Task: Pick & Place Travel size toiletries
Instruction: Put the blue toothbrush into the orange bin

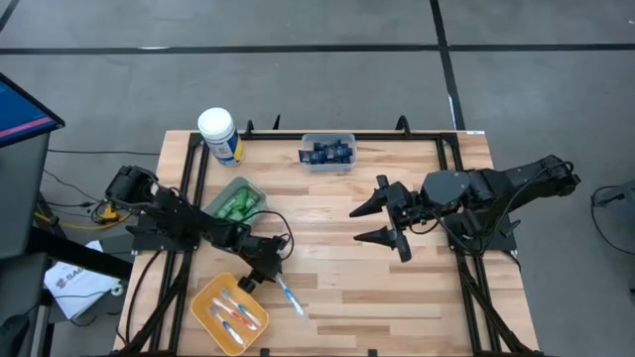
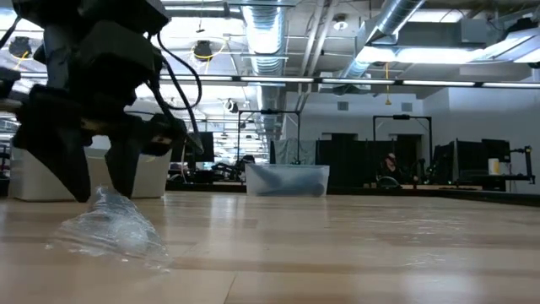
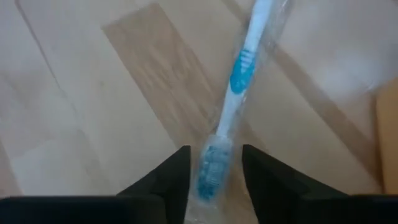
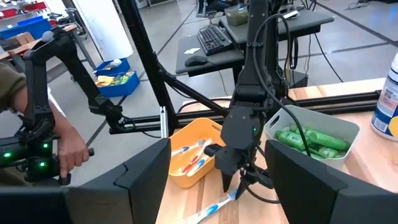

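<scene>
A white-blue toothbrush point(image 3: 239, 81) in a clear wrapper lies flat on the wooden table point(image 1: 397, 288), just right of the yellow bin point(image 1: 203, 297). My left gripper point(image 3: 216, 163) slants down over the toothbrush's bristle end, one finger on each side, jaws still apart. The low view shows those fingers point(image 2: 72, 173) reaching the tabletop around the crumpled wrapper point(image 2: 114, 226). My right gripper point(image 1: 369, 223) hangs open, high above the table's right half, with nothing between its fingers. My left gripper straddles the toothbrush's bristle end point(image 3: 211, 171), coming from above at a slant, with the fingers across the handle's line. A narrow gap shows on each side of the brush. Whether the fingers touch the clear wrapper I cannot tell. The toothbrush lies flat on the table.
The yellow bin holds several toothbrushes point(image 1: 233, 315). A grey bin point(image 1: 236, 201) with green bottles sits behind my left arm. A clear bin point(image 1: 327, 151) of navy tubes and a white canister point(image 1: 218, 134) stand at the far edge. A person's hand point(image 4: 68, 146) shows beyond the table.
</scene>
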Controlling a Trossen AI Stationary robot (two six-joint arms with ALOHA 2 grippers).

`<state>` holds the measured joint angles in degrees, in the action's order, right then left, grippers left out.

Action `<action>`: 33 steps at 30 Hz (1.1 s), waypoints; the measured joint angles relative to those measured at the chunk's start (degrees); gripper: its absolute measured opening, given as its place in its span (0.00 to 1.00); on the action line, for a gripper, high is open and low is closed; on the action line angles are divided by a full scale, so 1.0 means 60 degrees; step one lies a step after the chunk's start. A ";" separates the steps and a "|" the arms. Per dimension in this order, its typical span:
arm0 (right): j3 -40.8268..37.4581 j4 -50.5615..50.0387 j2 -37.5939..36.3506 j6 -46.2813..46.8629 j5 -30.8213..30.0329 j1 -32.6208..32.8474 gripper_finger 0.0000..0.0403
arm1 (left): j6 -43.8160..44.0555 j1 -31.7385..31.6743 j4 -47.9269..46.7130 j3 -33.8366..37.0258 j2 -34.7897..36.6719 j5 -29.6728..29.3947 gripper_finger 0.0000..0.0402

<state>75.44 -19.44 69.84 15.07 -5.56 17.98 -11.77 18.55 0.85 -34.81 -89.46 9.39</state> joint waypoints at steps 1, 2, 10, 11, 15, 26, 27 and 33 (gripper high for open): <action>0.0000 0.0000 0.0000 0.0000 0.0000 0.0000 0.63 | -0.0001 0.0000 0.0027 -0.0001 -0.0104 -0.0001 0.33; 0.0000 0.0000 0.0000 0.0000 0.0002 0.0000 0.63 | 0.0000 0.0000 0.0035 -0.0004 -0.0208 0.0001 0.30; 0.0000 0.0000 0.0000 0.0000 0.0004 0.0000 0.63 | 0.0022 0.0000 0.0083 -0.0034 -0.0414 -0.0179 0.17; 0.0000 0.0001 0.0000 0.0000 0.0000 0.0000 0.63 | 0.0027 0.0000 0.0035 -0.0019 -0.0340 -0.0297 0.16; 0.0000 0.0001 0.0000 0.0000 0.0000 0.0000 0.63 | 0.0036 -0.0070 -0.0032 0.0000 0.0067 -0.0630 0.13; 0.0000 -0.0015 0.0000 -0.0076 0.0000 -0.0095 0.63 | 0.1300 -0.0037 -0.1412 -0.0007 0.3768 0.0064 0.13; 0.0000 -0.0017 0.0000 -0.0076 0.0000 -0.0098 0.63 | 0.1511 0.0066 -0.1902 -0.0007 0.4212 0.0219 0.13; 0.0000 -0.0029 0.0000 -0.0076 0.0000 -0.0167 0.63 | 0.4541 0.1160 -0.4184 -0.0007 0.6641 0.0541 0.13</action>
<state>75.44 -19.62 69.84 14.61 -5.56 16.97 15.48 25.50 -24.25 -34.85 -49.61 12.64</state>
